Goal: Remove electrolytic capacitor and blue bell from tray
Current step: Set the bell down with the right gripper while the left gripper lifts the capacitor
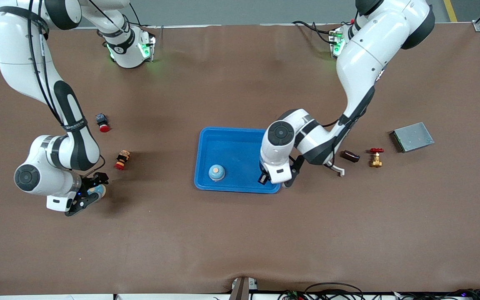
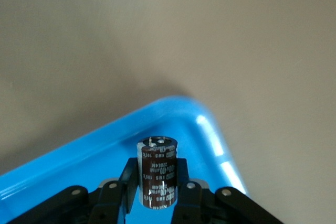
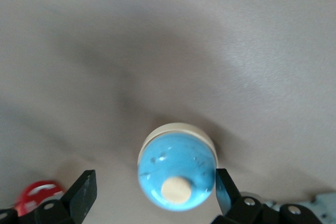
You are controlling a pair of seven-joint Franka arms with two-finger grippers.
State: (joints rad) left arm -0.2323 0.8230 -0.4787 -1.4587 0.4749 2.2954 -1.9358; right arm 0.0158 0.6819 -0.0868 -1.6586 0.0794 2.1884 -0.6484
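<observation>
In the left wrist view, a dark brown capacitor (image 2: 156,171) with white print stands upright between the fingers of my left gripper (image 2: 156,179), which is shut on it. My left gripper (image 1: 266,180) hangs over the corner of the blue tray (image 1: 240,139) toward the left arm's end. A blue bell (image 1: 216,172) with a cream button sits in the tray. Another blue bell (image 3: 177,174) rests on the table between the fingers of my open right gripper (image 3: 152,192), one fingertip (image 3: 223,188) close to it. That bell (image 1: 98,190) lies toward the right arm's end, at the right gripper (image 1: 93,193).
A red push button (image 1: 103,122) and a small red-based figure (image 1: 122,160) lie farther from the front camera than the right gripper. Toward the left arm's end lie a brown part (image 1: 349,156), a brass valve with a red handle (image 1: 376,157) and a grey metal box (image 1: 411,136).
</observation>
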